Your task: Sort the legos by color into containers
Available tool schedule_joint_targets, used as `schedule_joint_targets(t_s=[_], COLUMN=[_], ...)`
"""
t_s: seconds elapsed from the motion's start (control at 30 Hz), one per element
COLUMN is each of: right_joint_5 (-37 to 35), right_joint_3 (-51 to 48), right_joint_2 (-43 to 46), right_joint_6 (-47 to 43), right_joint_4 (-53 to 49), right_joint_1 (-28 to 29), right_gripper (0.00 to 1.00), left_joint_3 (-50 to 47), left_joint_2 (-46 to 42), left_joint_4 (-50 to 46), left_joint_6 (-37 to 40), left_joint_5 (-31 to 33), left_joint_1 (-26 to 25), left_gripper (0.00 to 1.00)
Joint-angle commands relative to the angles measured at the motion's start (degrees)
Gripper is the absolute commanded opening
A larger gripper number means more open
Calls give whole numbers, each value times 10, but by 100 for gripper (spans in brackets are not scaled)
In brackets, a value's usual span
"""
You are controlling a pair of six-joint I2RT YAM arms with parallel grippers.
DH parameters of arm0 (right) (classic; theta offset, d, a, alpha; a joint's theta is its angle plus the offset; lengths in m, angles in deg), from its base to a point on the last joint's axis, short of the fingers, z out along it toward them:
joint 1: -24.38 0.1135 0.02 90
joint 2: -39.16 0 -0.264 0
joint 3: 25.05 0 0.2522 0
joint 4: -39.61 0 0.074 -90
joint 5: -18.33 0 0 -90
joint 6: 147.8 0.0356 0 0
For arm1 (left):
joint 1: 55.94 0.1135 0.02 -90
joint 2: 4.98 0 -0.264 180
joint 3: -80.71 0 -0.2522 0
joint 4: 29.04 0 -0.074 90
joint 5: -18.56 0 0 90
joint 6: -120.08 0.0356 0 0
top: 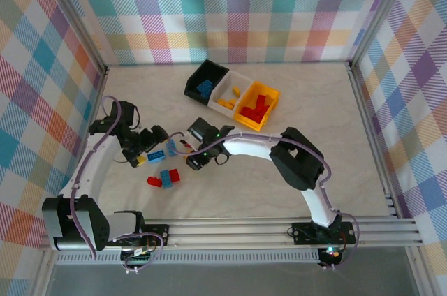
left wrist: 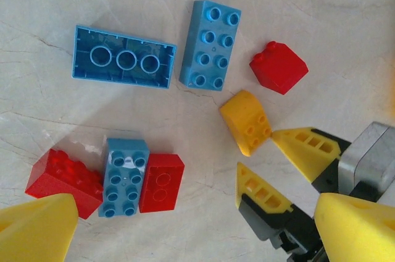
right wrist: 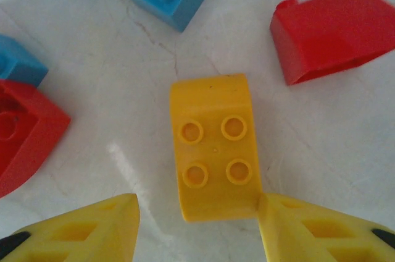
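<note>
table [top: 314, 100]: pale, marbled; bins at the far middle, loose bricks in front of the left arm.
containers: joined row on a slant. black bin [top: 209, 67] with blue bricks, white bin [top: 241, 76] with yellow, yellow-orange bin [top: 274, 93] with red. Well apart from the loose bricks.
left claw [left wrist: 197, 212]: parted wide, nothing between the fingers, hanging above the loose cluster.
right claw [right wrist: 197, 199]: parted, clamped on nothing, low over the table at the yellow brick's near end.
loose cluster: long blue brick [left wrist: 123, 58] hollow side up; blue eight-stud brick [left wrist: 211, 46] just beside it; red sloped brick [left wrist: 279, 67]; red-blue-red trio [left wrist: 126, 178] touching side by side.
yellow brick [right wrist: 216, 147]: four studs up, far end rounded, flat on the table, apart from its neighbours.
bearing: dead ahead of the right claw; near end just inside the fingertips. Fingertip [right wrist: 308, 225] on the view's right touching the near corner, the other [right wrist: 92, 231] off by a clear gap.
long axis: pointing away from the claw, square to the closing line; short width offered to the jaws.
nearer arm: right, plainly.
judgement: probably a short advance and a nudge sideways to centre, then close; off-centre squeeze likely to swivel the brick. White bin as destination.
</note>
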Motion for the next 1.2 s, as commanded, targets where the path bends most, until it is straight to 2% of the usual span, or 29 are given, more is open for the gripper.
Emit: schedule_joint_targets(t_s=[0.0,0.13,0.37,0.5,0.8,1.03,1.17], right_joint_5=[-14,-20,1,28,31,33,39], right_joint_3=[32,36,-15,4,77,111,117], right_joint_2=[-31,-33,25,4,-58,-88,-87], right_joint_6=[-20,-11,-9,-10,-10,-4,0], right_joint_4=[-44,-51,-25,-20,-29,-29,-30], right_joint_1=[8,16,14,11,4,-1,-3], right_gripper=[54,54,55,55,54,44,43], left_joint_3=[-11,-17,-15,-17,-22,-18,-14], left_joint_2=[-13,-12,-1,5,4,7,13], left_joint_4=[-17,-9,2,8,4,-2,-3], left_joint_6=[3,2,0,0,5,9,10], left_joint_5=[-5,-11,-17,-21,-19,-18,-19], left_joint_1=[7,7,7,7,9,11,11], left_gripper=[99,99,99,99,99,99,100])
